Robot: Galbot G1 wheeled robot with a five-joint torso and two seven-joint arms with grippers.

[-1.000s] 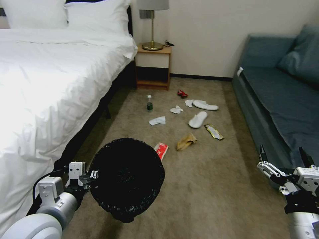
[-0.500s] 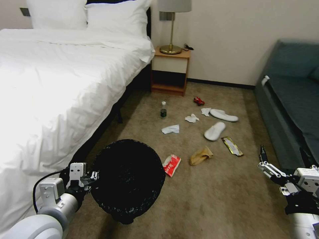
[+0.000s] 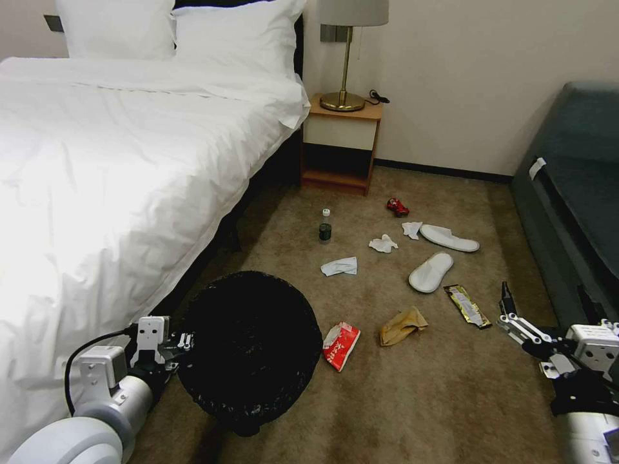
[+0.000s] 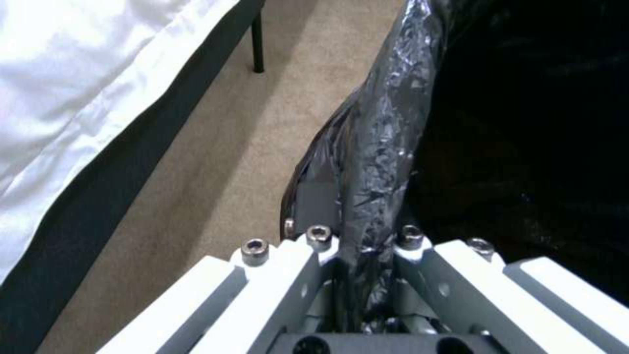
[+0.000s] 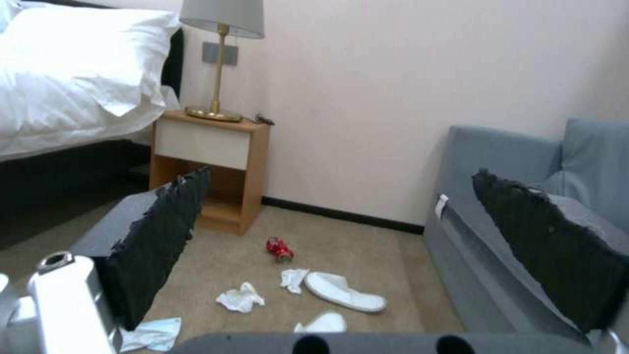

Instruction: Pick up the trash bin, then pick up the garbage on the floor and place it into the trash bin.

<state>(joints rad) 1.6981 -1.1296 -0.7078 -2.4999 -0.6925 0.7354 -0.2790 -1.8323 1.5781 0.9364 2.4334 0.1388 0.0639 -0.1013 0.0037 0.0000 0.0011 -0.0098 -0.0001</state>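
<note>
Bin (image 3: 250,351) hangs pinched at its rim by the left gripper (image 3: 182,339); right gripper (image 3: 545,309) spread, empty; view has swung left since before, litter unmoved on the carpet (image 3: 419,399).

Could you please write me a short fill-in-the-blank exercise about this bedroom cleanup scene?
1. The left claw is shut on the rim of the ____.
2. The right claw hangs open in front of the ____.
3. The small bottle stands ____ on the carpet.
4. The litter lying closest to the trash bin is the ____ packet.

Missing words: trash bin; sofa; upright; red
</note>
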